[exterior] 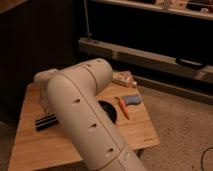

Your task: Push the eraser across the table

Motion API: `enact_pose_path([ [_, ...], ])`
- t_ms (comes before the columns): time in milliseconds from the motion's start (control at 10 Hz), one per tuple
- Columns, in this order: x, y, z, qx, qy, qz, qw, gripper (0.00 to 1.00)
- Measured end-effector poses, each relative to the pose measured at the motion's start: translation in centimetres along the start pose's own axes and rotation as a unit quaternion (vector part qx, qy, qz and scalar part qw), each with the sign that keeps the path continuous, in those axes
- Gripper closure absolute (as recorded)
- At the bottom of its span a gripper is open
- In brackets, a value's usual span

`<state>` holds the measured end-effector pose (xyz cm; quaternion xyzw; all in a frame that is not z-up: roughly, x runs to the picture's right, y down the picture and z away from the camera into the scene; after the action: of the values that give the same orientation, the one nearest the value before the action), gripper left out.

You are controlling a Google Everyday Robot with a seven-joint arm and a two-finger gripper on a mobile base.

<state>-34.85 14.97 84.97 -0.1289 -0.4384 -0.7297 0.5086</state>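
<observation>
Down at the end of the big white arm (85,115), behind its fat elbow, is the gripper. The arm hides most of it, so I can only place it by the wrist that dips toward the left part of the table (40,150). The gripper is pressed together, and the eraser is not in it. Just beside the gripper, on the side nearer the camera, lies the eraser (46,121), flat on the wood. It is long and black. Its long side runs left to right, with the right end tipped a little away from the camera. I cannot tell if the gripper touches it. Off to the gripper's right, well apart from the eraser, sit the black bowl (111,112) and the blue tool (131,99) with its orange part. I think the push should meet the eraser on its long side, near the middle, so it slides and does not spin. From the eraser, the wood goes on a good way toward the camera.
</observation>
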Motion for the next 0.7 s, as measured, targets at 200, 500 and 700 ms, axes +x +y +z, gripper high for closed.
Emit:
enact_pose_path([
  [200,-2.0,-0.3,0.1,0.004,-0.01,-0.007,0.9999,1.0],
  [500,-4.6,-1.6,0.9,0.011,-0.027,-0.025,0.9992,1.0],
  [700,-6.1,-2.6,1.0,0.015,-0.036,-0.046,0.9982,1.0],
])
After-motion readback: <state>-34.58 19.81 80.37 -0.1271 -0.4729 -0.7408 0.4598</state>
